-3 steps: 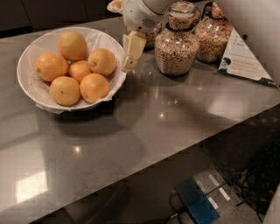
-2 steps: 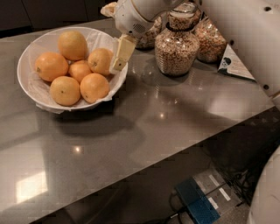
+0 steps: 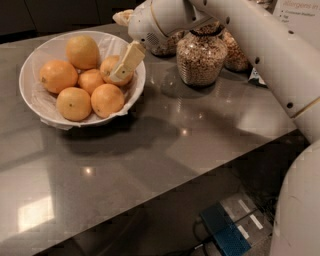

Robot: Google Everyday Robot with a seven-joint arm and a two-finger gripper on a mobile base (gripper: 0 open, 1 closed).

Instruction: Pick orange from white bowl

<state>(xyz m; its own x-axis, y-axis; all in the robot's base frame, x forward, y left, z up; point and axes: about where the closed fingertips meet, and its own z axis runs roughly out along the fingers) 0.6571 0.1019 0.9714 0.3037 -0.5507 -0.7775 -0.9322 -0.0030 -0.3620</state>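
Observation:
The white bowl (image 3: pixel 35 97) with a crinkled paper liner stands at the table's back left and holds several oranges. The palest, yellow-orange one, the orange (image 3: pixel 82 51), lies at the bowl's far side. My gripper (image 3: pixel 120 75) reaches down from the white arm at the top. It hangs over the bowl's right side, right in front of a deeper-orange fruit (image 3: pixel 107 67), to the right of the pale orange. It holds nothing that I can see.
Glass jars of grain (image 3: pixel 200 59) stand just right of the bowl, with more jars (image 3: pixel 236 52) behind. A printed card (image 3: pixel 300 15) is at the back right. The table's front edge runs diagonally; a blue box (image 3: pixel 225 234) lies on the floor below.
My gripper has moved left, from outside the bowl's right rim to over the bowl's right side, above the oranges. The oranges have not moved.

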